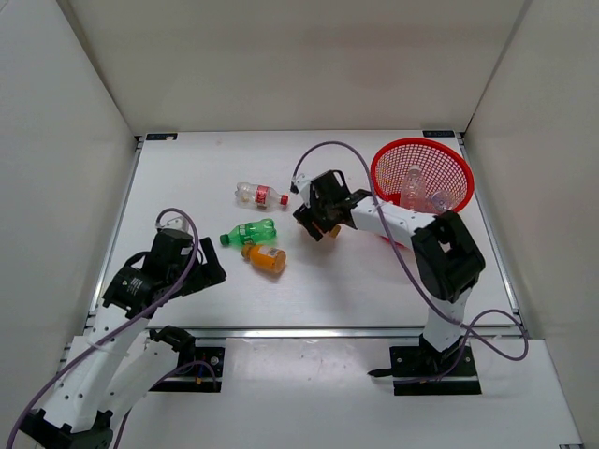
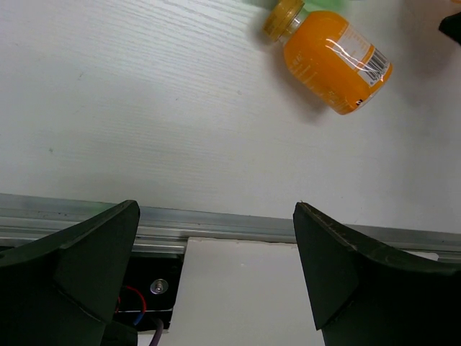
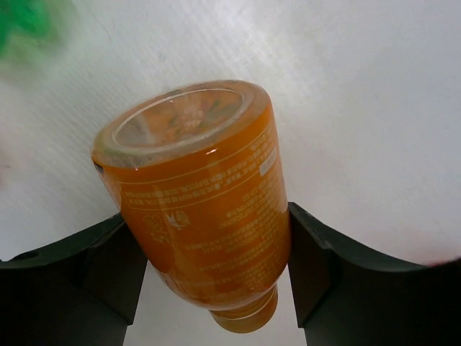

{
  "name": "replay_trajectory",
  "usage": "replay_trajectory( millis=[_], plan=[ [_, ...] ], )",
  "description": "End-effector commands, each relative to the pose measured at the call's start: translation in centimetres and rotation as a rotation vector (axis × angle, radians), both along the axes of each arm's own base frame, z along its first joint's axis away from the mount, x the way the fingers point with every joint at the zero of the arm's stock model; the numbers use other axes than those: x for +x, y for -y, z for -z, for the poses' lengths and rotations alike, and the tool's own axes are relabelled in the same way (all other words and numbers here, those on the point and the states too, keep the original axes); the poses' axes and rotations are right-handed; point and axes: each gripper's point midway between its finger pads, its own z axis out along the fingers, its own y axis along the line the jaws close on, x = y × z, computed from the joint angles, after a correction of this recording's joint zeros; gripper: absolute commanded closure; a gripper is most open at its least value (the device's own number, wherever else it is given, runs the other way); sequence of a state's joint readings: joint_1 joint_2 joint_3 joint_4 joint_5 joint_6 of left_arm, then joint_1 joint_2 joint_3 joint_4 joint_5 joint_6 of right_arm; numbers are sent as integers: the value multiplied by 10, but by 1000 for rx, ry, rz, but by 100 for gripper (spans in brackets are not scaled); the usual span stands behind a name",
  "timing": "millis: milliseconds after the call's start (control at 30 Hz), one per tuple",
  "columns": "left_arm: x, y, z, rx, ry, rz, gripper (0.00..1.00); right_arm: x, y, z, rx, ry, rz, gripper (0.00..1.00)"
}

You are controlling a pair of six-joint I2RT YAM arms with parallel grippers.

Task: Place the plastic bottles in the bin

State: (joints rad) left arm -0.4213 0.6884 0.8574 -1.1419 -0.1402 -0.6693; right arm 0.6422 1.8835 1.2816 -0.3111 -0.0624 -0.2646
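White table [image 1: 374,281] fills centre of top view, faint wood grain visible in left wrist view. Plain off-white back wall [image 1: 299,56] at top of frame, left wall [image 1: 56,168] and right wall [image 1: 547,140] at sides. Small black bracket [image 1: 161,137] at table's upper left corner, second bracket [image 1: 439,134] at upper right. Aluminium rail [image 1: 309,331] runs along table's lower edge. Below rail, white platform [image 1: 309,402] with two black mounting plates: left plate [image 1: 211,367], right plate [image 1: 468,382].

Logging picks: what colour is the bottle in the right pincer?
Orange bottle; right wrist view shows it best.
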Motion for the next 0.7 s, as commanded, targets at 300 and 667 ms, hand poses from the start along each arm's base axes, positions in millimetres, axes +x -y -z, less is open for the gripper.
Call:
replay_trajectory(
  millis=[300, 667],
  plan=[
    [18, 19, 5, -71, 29, 38, 2, 35, 132, -302, 289, 564, 528, 54],
    [30, 26, 6, -88, 28, 26, 1, 42, 230, -214, 225, 391, 800, 48]
  ],
)
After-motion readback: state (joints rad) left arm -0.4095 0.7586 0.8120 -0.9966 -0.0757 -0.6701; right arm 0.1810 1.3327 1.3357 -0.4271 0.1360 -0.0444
